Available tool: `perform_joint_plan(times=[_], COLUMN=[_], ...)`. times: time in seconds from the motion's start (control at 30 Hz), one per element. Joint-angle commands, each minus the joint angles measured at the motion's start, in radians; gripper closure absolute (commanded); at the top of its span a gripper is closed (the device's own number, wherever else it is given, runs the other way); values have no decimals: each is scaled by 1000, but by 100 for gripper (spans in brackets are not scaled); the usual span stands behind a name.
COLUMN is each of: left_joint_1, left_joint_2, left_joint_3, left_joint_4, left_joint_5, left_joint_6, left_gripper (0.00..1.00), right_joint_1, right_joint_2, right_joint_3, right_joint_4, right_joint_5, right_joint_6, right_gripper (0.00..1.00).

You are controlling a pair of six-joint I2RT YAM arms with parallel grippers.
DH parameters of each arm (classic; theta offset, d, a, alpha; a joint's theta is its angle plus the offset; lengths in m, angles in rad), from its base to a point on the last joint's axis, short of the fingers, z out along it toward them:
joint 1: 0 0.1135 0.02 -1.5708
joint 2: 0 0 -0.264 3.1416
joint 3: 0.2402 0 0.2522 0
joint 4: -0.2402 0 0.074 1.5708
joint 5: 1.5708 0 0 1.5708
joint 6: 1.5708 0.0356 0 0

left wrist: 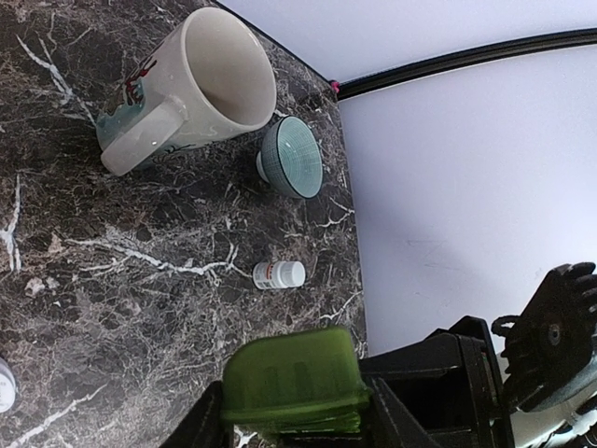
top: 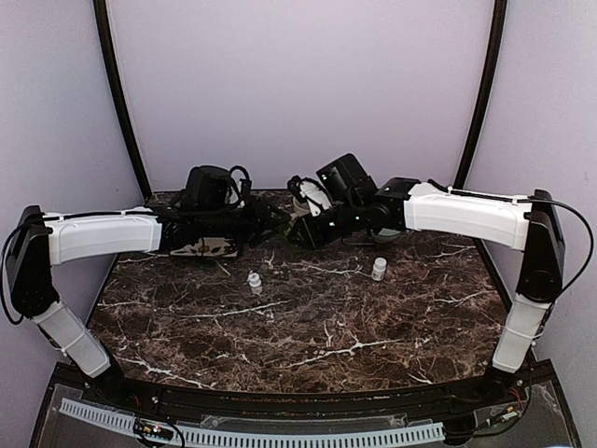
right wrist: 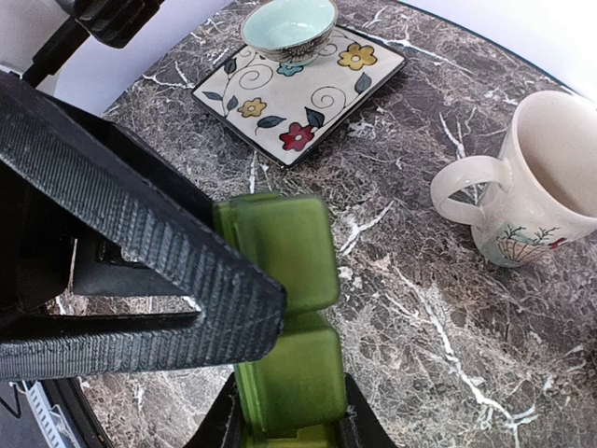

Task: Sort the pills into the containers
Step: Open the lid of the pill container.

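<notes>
A green pill organizer [right wrist: 280, 308] is held above the back middle of the table between both grippers. My right gripper [right wrist: 284, 431] is shut on its lower end. My left gripper [left wrist: 297, 425] is shut on the organizer [left wrist: 294, 378] from the other side, and its ribbed finger [right wrist: 140, 280] crosses the right wrist view. In the top view the left gripper [top: 273, 221] and the right gripper [top: 303, 231] meet tip to tip, hiding the organizer. Two small white pill bottles [top: 255, 280] [top: 379, 269] stand on the marble. No loose pills show.
A cream mug [right wrist: 536, 177] stands upright, also in the left wrist view [left wrist: 196, 84], with a teal bowl [left wrist: 291, 157] beside it. A flowered square plate [right wrist: 322, 89] carries another pale bowl [right wrist: 289, 23]. A white bottle [left wrist: 278, 274] stands near the middle of the table.
</notes>
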Motion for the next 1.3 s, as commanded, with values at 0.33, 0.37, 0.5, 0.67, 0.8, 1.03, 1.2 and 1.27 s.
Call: perform_joint_plan(times=[0.33,0.37,0.5,0.67,0.8,1.03,1.2,1.27], left_joint_1=[5,4,4,5,5,5,6,6], left_joint_2=[-41,-40,-38,-37,-39,-43,-59,-59], left_joint_3=[59,60,64,68,73,108,107,107], left_joint_4=[90,89,84,85,76,27,30,33], left_joint_5=[11,14,20,26,20,13,0,1], left_joint_6=[-96,-99,-108,-115,-104,-65,-52,-49], left_gripper=[66,66,66,66,61,44,40,40], right_joint_1=[48,49,51,53,53,53,53,52], right_joint_2=[11,9,6,4,-1,-15,-20,-19], right_joint_3=[-61,-66,-76,-80,-80,-90,-95,-92], right_joint_4=[-91,-85,-75,-71,-65,-72,-71,-72], right_joint_5=[161,167,183,187,170,138,106,95], right_joint_6=[-67,-67,-69,-71,-67,-63,-59,-57], right_gripper=[100,100,100,100,100,100,100,100])
